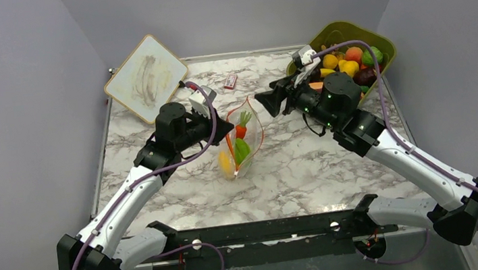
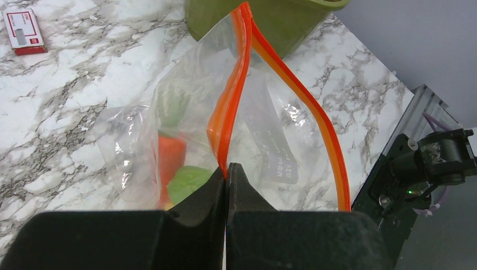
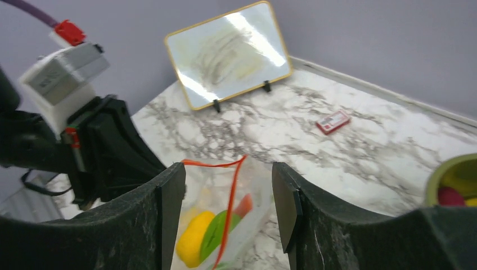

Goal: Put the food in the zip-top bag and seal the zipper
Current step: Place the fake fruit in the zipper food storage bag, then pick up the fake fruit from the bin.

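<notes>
On the marble table (image 1: pixel 308 168), most of the food (image 1: pixel 349 64) is held in the olive-green tub (image 1: pixel 339 27) at the far right, while the zip-top bag (image 1: pixel 252 123) is stood at the centre with a carrot (image 1: pixel 241 131), a green piece (image 3: pixel 216 233) and a yellow piece (image 3: pixel 194 239) inside. Its mouth is held up by the left gripper (image 2: pixel 226 174), clamped tight on one lip of the zipper (image 2: pixel 228 107), and the right gripper (image 3: pixel 228 174) is poised above it, jaws spread and nothing held. Were the thin strip pulled from that pinch, or knocked by the right gripper, the floppy bag would likely collapse and the opening be lost.
</notes>
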Motion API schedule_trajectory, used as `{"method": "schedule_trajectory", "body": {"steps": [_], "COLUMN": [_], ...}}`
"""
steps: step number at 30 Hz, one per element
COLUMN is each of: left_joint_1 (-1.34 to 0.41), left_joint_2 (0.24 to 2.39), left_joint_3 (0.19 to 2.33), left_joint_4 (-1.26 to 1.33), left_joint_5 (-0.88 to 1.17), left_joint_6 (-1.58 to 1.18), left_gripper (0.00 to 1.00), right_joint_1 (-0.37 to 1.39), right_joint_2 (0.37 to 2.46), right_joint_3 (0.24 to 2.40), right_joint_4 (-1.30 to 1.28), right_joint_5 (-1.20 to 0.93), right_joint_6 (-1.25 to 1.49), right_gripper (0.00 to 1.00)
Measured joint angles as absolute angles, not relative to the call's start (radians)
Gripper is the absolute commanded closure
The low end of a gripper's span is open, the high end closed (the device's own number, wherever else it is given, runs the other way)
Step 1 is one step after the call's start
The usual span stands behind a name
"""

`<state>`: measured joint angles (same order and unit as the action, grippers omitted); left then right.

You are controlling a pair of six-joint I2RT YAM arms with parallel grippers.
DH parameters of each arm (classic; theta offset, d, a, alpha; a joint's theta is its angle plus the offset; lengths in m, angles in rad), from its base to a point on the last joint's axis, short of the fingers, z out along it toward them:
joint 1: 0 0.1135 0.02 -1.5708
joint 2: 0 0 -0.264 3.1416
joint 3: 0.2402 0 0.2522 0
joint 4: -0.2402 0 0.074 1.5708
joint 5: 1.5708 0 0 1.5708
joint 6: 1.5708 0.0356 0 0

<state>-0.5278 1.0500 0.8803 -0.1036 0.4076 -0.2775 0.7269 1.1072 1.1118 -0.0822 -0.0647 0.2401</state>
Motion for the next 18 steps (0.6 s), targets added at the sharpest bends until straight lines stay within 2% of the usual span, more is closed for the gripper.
{"method": "schedule_trajectory", "body": {"steps": [10,18], "left_joint_1": [-0.528,-0.528], "left_joint_2": [1.051,1.04], "left_joint_3": [0.88,0.88], "left_joint_4": [-0.107,-0.107], "left_joint_5": [0.394,0.385], "left_joint_6": [-0.278,-0.279], "left_gripper": [1.0,1.0], "right_joint_1": [0.692,0.488], "right_joint_2": [1.142,1.237], "right_joint_3": [1.146,1.204], "right_joint_4": [-0.175,-0.188], "right_joint_5": [0.22,0.289], "right_joint_6": [0.028,-0.044], "right_gripper": [0.38,0.38]}}
